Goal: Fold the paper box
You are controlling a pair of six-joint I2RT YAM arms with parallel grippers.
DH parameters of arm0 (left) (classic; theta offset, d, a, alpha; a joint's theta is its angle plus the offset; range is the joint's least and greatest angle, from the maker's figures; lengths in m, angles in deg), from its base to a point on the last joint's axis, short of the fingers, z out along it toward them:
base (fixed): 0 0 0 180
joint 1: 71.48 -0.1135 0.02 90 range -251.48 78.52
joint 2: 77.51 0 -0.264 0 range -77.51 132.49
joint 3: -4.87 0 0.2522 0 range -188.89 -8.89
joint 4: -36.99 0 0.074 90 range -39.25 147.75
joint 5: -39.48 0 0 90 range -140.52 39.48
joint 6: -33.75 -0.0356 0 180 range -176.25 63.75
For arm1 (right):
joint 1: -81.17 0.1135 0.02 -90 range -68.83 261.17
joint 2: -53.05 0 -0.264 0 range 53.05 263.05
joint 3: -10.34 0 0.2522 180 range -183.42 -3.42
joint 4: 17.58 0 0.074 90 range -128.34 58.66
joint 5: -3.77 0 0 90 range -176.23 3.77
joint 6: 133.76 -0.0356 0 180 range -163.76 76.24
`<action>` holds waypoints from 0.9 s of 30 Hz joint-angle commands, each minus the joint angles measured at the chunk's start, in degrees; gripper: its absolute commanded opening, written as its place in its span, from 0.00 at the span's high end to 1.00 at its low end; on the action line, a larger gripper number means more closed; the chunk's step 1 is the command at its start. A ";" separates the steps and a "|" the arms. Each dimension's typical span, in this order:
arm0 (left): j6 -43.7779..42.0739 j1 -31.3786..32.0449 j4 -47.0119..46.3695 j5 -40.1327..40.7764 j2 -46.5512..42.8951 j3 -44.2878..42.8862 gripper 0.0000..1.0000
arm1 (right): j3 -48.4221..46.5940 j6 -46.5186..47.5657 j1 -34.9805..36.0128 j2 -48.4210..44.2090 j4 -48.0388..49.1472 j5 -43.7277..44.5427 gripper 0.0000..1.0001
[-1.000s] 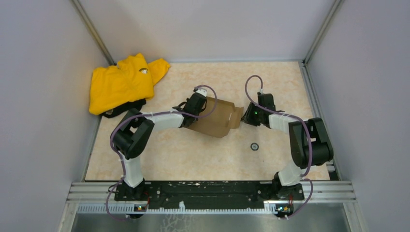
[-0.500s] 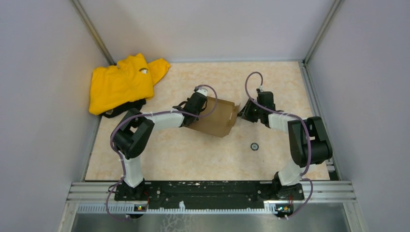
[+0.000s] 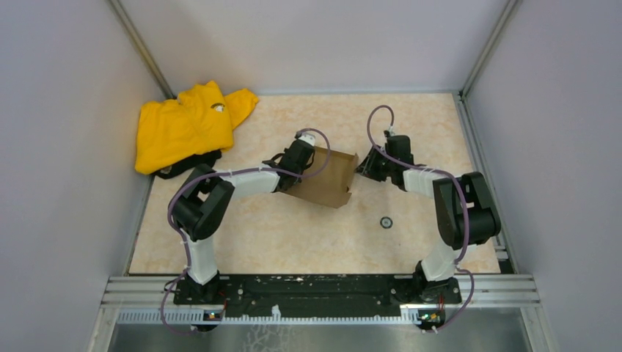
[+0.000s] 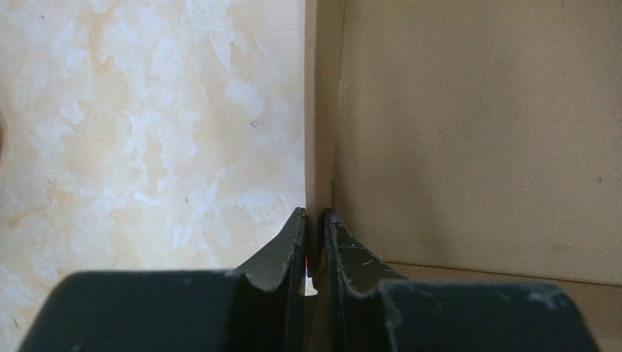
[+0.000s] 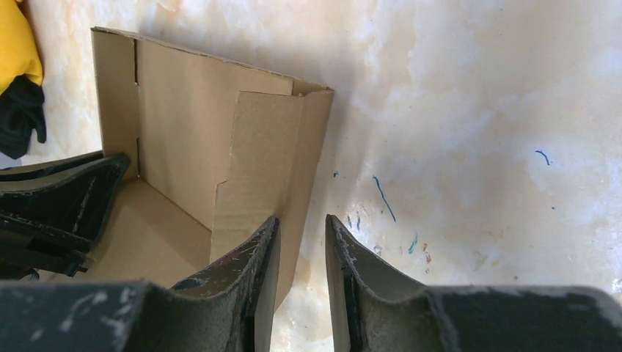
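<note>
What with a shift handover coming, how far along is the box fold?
Partly done. The paper box already has a wall and a side flap standing upright. In hand: the left gripper has its jaws shut on a wall edge, and the right gripper, jaws slightly apart, sits at that flap. Left to do: the box is open on top, not yet closed.

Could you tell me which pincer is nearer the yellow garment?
Left. The left pincer clamps the paper box wall facing the yellow garment; the right pincer is at the box's far side.
</note>
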 commanded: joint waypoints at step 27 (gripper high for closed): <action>-0.62 0.10 3.50 -4.16 2.97 -0.56 0.83 | -8.51 2.81 4.88 4.81 -3.86 2.85 0.65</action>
